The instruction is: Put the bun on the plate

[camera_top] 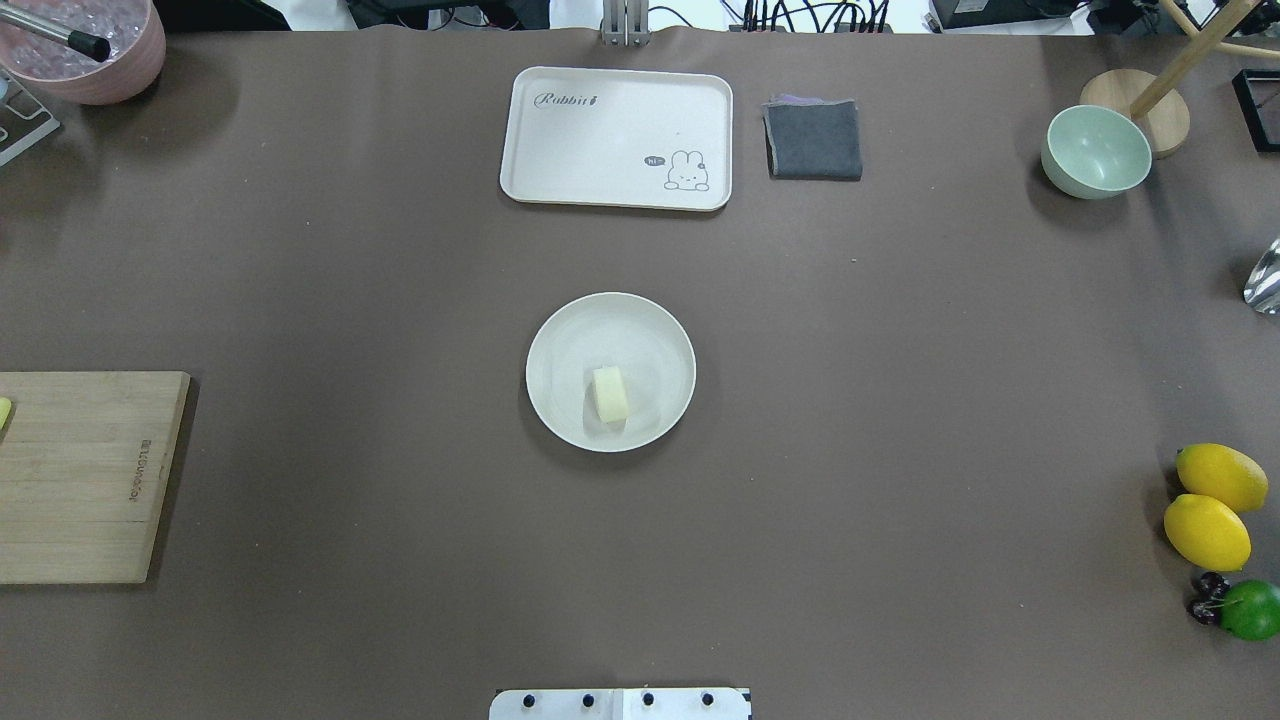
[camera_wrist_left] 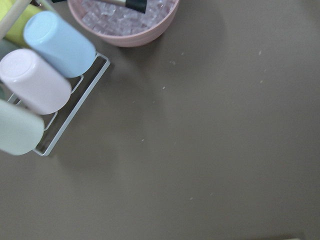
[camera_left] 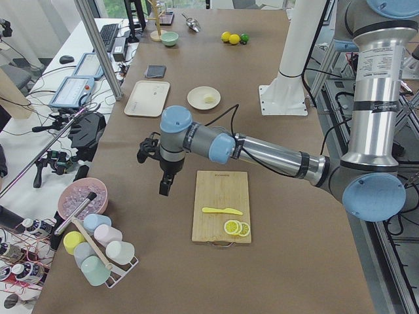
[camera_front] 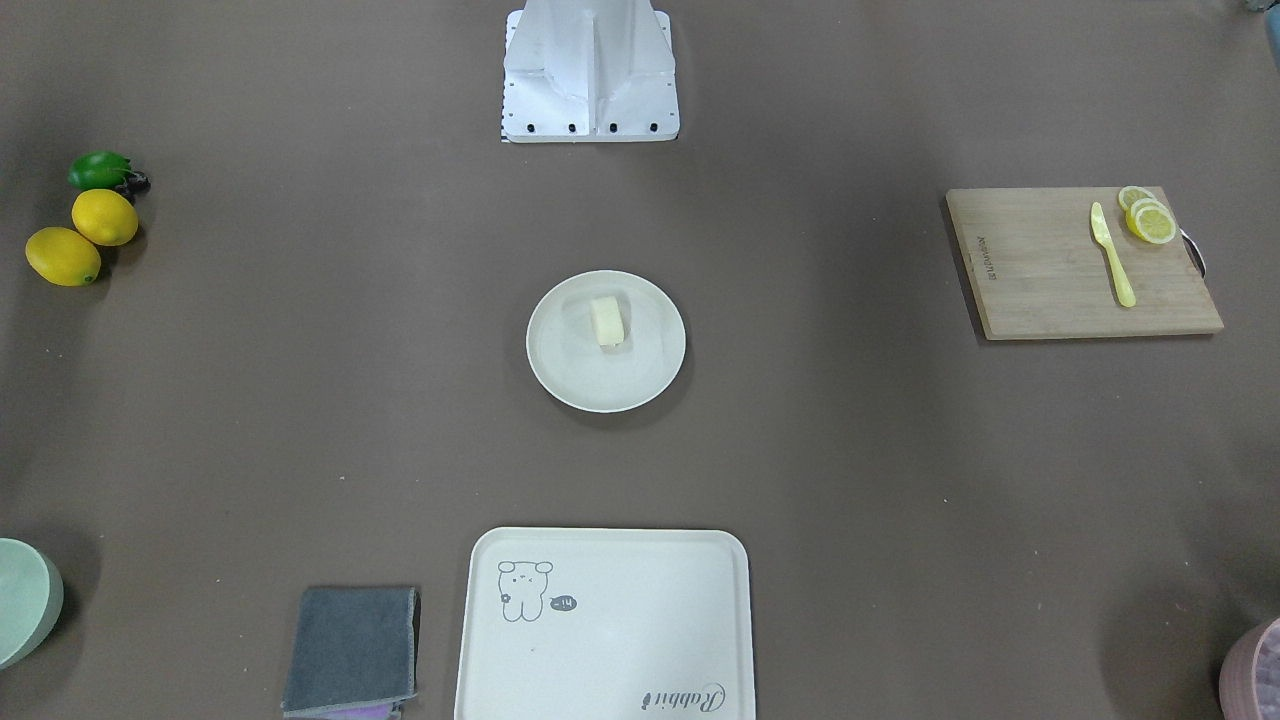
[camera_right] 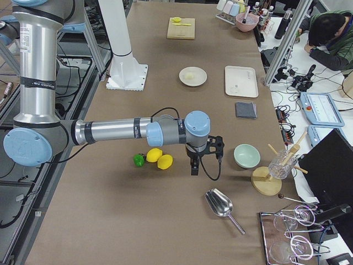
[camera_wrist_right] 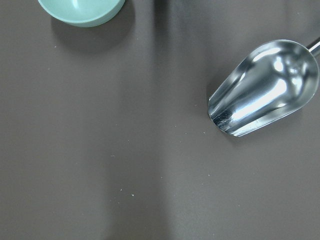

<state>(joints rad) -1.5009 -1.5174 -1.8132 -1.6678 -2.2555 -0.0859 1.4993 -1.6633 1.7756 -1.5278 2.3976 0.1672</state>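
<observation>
The pale cream bun (camera_front: 607, 321) (camera_top: 610, 393) lies on the round cream-white plate (camera_front: 560, 380) (camera_top: 560, 340) at the table's middle, a little toward the robot's side of the plate's centre. Neither gripper is near it. My left gripper (camera_left: 167, 186) hangs over bare table between the cutting board and the pink ice bowl. My right gripper (camera_right: 194, 168) hangs near the lemons and the green bowl. Both show only in the side views, and they are open.
A rectangular cream tray (camera_top: 615, 135) and a grey cloth (camera_top: 814, 138) lie at the far edge. A green bowl (camera_top: 1095, 152), lemons (camera_top: 1207, 530) and a metal scoop (camera_wrist_right: 265, 87) are on my right. A cutting board (camera_front: 1080, 262) with knife and lemon slices, an ice bowl (camera_wrist_left: 125, 20) and cups (camera_wrist_left: 57, 42) are on my left.
</observation>
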